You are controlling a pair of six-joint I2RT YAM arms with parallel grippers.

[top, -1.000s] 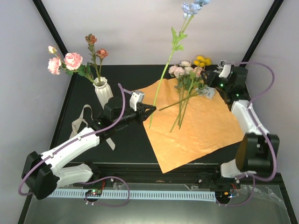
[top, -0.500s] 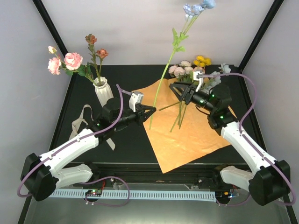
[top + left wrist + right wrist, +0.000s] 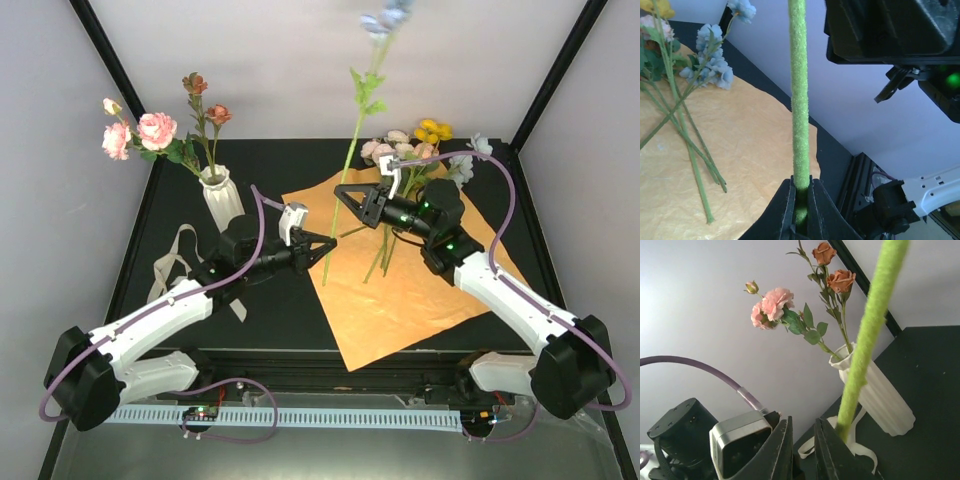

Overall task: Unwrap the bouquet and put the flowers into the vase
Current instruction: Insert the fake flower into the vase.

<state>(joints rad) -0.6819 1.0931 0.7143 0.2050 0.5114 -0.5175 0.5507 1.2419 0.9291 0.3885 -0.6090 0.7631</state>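
Two grippers meet at the left edge of the orange paper [image 3: 440, 285]. My left gripper [image 3: 800, 202] is clamped tight on the foot of a blue flower's stem [image 3: 799, 100], holding it upright. My right gripper [image 3: 803, 440] is parted by a slit and empty, the stem just beside one finger. The vase [image 3: 221, 203], far left, holds roses [image 3: 157, 130]. Other flowers [image 3: 405, 165] lie on the paper.

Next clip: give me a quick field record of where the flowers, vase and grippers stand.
left gripper: shut on long green stem, near its lower end
right gripper: at same stem, higher up; grip unclear
vase: upright, holds pink and rust blooms
orange paper: spread flat, remaining flowers lying on it
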